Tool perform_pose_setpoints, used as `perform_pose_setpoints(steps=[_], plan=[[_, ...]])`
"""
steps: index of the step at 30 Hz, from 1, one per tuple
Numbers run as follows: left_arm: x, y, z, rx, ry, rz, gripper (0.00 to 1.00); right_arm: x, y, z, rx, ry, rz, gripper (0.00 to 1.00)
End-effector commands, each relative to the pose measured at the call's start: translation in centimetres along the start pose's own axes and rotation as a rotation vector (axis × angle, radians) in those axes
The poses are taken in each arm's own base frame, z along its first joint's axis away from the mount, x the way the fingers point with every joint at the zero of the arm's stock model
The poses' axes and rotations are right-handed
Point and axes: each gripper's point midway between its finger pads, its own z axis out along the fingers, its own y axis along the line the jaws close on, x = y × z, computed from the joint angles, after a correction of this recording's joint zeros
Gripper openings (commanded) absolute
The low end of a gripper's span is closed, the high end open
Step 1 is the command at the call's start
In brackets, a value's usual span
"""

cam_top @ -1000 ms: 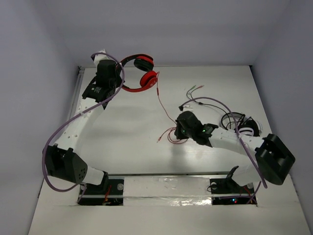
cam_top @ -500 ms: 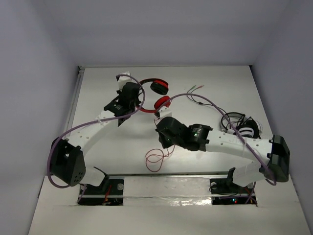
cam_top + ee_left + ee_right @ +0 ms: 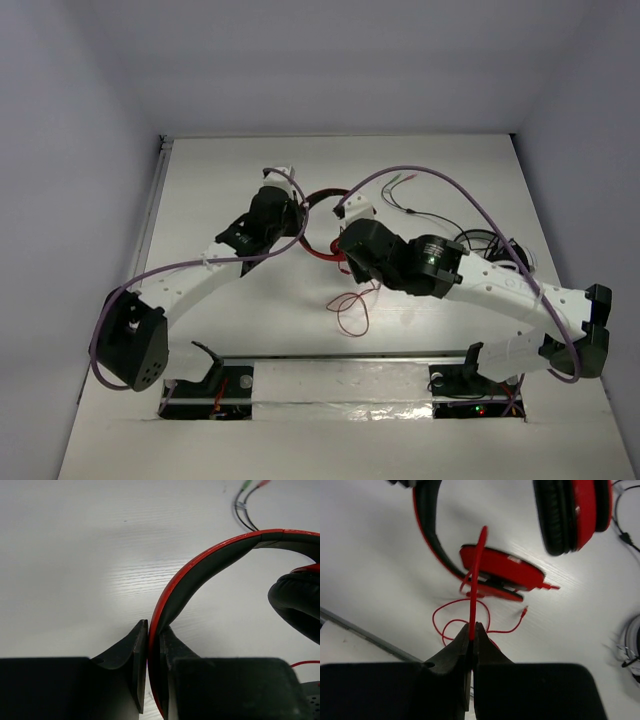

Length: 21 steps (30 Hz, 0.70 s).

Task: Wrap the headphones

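Note:
The red headphones (image 3: pixel 322 196) hang above the table's middle, mostly hidden between my two grippers in the top view. My left gripper (image 3: pixel 154 640) is shut on the red, black-lined headband (image 3: pixel 200 565); a black ear pad (image 3: pixel 297 605) shows at the right. My right gripper (image 3: pixel 472 630) is shut on the thin red cable (image 3: pixel 476 580), which sticks up and bends back down toward a red cup (image 3: pixel 502 572). The other cup (image 3: pixel 572 512) hangs further off. The rest of the cable lies in loose loops (image 3: pixel 350 305) on the table, its plug (image 3: pixel 524 612) free.
A thin dark cable with green and red plugs (image 3: pixel 410 195) lies at the back right, also in the left wrist view (image 3: pixel 245 510). A black-and-white headset (image 3: pixel 495 250) sits at the right, partly behind my right arm. A metal strip (image 3: pixel 350 370) runs along the near edge.
My left gripper carried the headphones from the back left toward the table's middle. My right gripper moved up to the headphones with the cable, dragging the loose loops along.

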Motion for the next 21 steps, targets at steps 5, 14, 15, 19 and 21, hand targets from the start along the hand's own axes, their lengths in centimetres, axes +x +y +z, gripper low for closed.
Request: perform_pose_setpoints(steps=[5, 14, 15, 19, 21], plan=[[-2.6, -6.1, -1.6, 0.245, -0.081, 0.075, 0.0, -2.6, -3.8, -2.1, 0.099, -0.06, -0.018, 0.0], [-0.6, -8.7, 0.2, 0.293, -0.009, 0.129, 0.0, -3.9, -0.4, -2.2, -0.082, -0.072, -0.077, 0.0], [-0.6, -9.0, 0.1, 0.313, -0.011, 0.124, 0.0, -3.7, -0.7, -1.9, -0.058, -0.066, -0.074, 0.0], [-1.0, -9.2, -0.9, 0.335, -0.016, 0.127, 0.0, -2.6, -4.7, -1.2, 0.105, -0.049, -0.045, 0.0], [-1.3, -9.1, -1.4, 0.331, -0.022, 0.114, 0.0, -2.4, -5.9, -1.8, 0.141, -0.058, 0.004, 0.0]])
